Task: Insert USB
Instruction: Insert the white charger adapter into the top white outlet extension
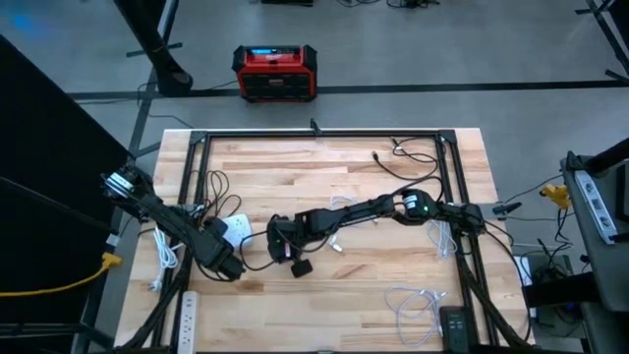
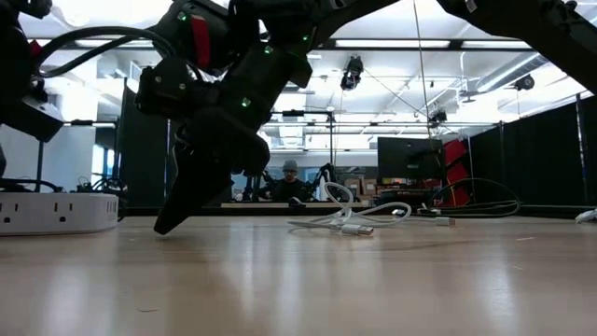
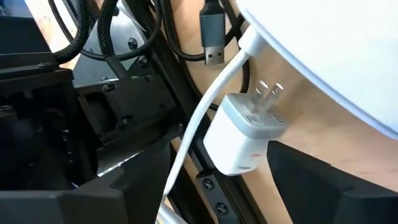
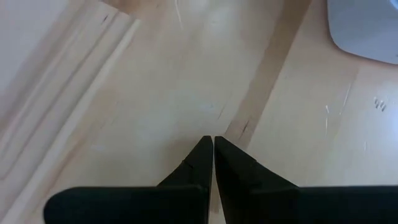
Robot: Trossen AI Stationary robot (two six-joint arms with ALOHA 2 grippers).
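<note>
A white wall charger [image 3: 244, 134] lies on its side on the wood, its two prongs [image 3: 268, 92] free, between the open fingers of my left gripper [image 3: 217, 155] [image 1: 224, 261] at the table's left. Beside it runs a white cable [image 3: 205, 112]. A dark USB plug [image 3: 211, 40] on a dark cable points down next to the white power hub [image 3: 336, 50] [image 1: 234, 228]. My right gripper [image 4: 213, 144] [image 1: 299, 265] stands shut near the table's middle, pointing steeply down at bare wood, with nothing between its fingers. My left gripper's open fingers stand on either side of the charger; whether either one touches it, I cannot tell. My right gripper's shut fingertips [image 2: 168, 222] reach down to the table top; whether they rest on the wood, I cannot tell.
A black frame [image 1: 314, 135] rails the table's far edge and sides. Loose white cables [image 1: 418, 305] [image 2: 350, 219] and a black cable [image 1: 408, 152] lie on the wood. A white power strip [image 1: 187, 313] and a black device [image 1: 454, 324] sit near the front edge.
</note>
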